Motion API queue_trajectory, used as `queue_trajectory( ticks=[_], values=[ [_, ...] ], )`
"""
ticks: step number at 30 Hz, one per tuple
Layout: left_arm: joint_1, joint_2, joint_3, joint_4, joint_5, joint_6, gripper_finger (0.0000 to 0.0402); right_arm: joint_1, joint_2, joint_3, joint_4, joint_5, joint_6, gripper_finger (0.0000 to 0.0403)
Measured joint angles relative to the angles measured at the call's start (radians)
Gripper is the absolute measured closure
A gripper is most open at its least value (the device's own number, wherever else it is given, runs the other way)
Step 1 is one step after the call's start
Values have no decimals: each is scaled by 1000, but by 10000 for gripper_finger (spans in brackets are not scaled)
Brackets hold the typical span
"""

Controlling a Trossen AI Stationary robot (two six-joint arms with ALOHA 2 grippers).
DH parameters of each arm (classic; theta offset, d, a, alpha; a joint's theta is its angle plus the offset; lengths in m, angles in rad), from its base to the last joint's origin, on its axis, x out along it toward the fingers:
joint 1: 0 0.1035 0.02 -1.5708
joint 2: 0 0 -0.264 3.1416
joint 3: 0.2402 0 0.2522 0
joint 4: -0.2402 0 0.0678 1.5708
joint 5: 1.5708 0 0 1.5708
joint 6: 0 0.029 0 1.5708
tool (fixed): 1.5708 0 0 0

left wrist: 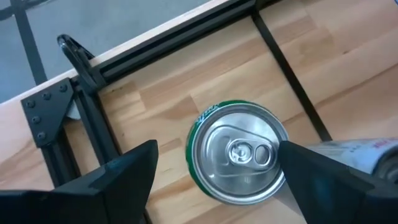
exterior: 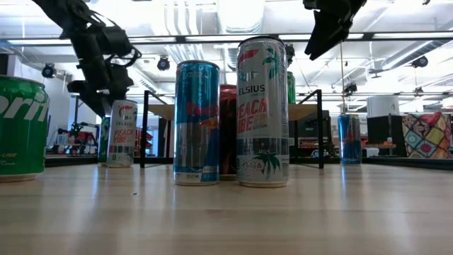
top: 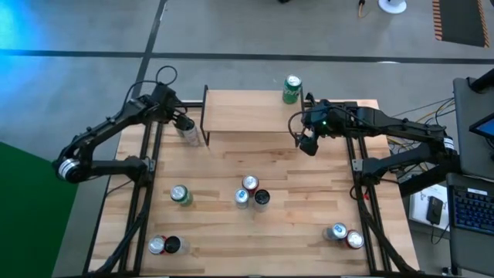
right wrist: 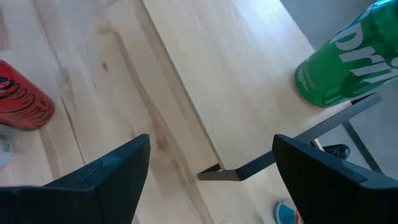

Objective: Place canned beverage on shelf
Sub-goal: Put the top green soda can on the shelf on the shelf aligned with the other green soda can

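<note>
Hovering just off the shelf's (top: 243, 112) left end, the left claw (top: 184, 125) has its fingers spread on either side of a green can that stands upright on the desk (top: 301, 177) beside a slim can by the shelf's black leg; the left wrist view looks straight down on that can's silver top (left wrist: 238, 154), with a clear gap between it and the left finger, so the claw is released and grips nothing. The right claw (top: 307, 144) hangs in the air at the shelf's front right corner, its fingers spread wide and empty; its wrist view shows the shelf board below it. A green can (top: 291, 89) stands upright on the shelf near its back right corner. In front of the shelf, toward the desk's middle, three cans (top: 252, 193) stand in a tight cluster. Another green can (top: 181, 195) stands front-left of the shelf, a pair (top: 164, 245) sits at the far front-left, and another pair (top: 344, 235) at the far front-right.
</note>
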Motion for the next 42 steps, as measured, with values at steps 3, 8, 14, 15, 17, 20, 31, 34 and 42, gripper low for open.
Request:
queue_trajectory(
  ticks=[3,8,14,15,17,20,31,34,42],
  values=[
    [0,17,3,7,3,-2,82,0,0,0,0,0,0,77],
    [0,38,4,2,39,-3,82,0,0,0,0,0,0,77],
    [0,58,4,-14,65,3,82,0,0,0,-1,0,-1,77],
    [0,58,4,-15,67,6,82,0,0,0,0,0,-1,77],
    [0,56,3,-17,66,12,82,0,0,0,-1,0,-1,77],
    [0,45,5,-25,53,16,82,0,0,0,-1,0,-1,77],
    [1,-5,36,-61,44,55,82,0,0,0,0,0,-2,77],
    [1,0,22,-45,67,57,81,-5,0,0,1,0,-8,77],
    [0,16,14,-12,118,58,81,-19,0,0,6,-4,-8,77]
  ],
)
